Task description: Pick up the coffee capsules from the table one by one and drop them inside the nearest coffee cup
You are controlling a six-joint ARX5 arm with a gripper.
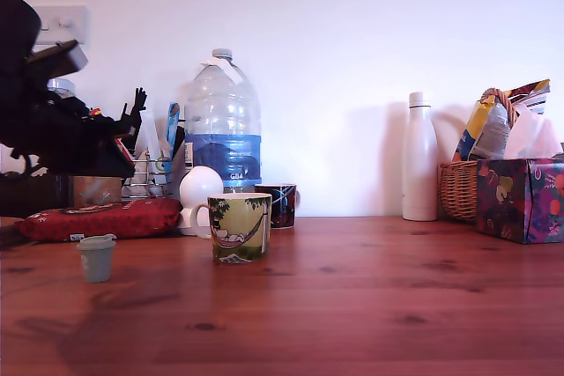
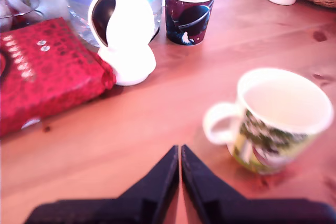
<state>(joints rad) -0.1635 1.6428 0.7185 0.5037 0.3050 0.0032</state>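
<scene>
One coffee capsule (image 1: 95, 257), a small pale grey-green pod, stands upright on the wooden table at the exterior view's left. The coffee cup (image 1: 240, 227), with its hammock picture and white handle, stands to the exterior view's right of the capsule. The wrist view shows the same cup (image 2: 278, 124) from above, and its inside looks empty. My gripper (image 2: 180, 149) hovers over bare table beside the cup's handle, fingers pressed together with nothing between them. The capsule is out of the wrist view. In the exterior view my black arm (image 1: 48, 125) fills the upper left.
A dark patterned mug (image 1: 280, 205), a white round device (image 1: 201, 189) and a large water bottle (image 1: 222, 125) stand behind the cup. A red packet (image 1: 101, 217) lies at the left. A white bottle (image 1: 420, 158), a basket (image 1: 463, 189) and a tissue box (image 1: 522, 198) stand at the right.
</scene>
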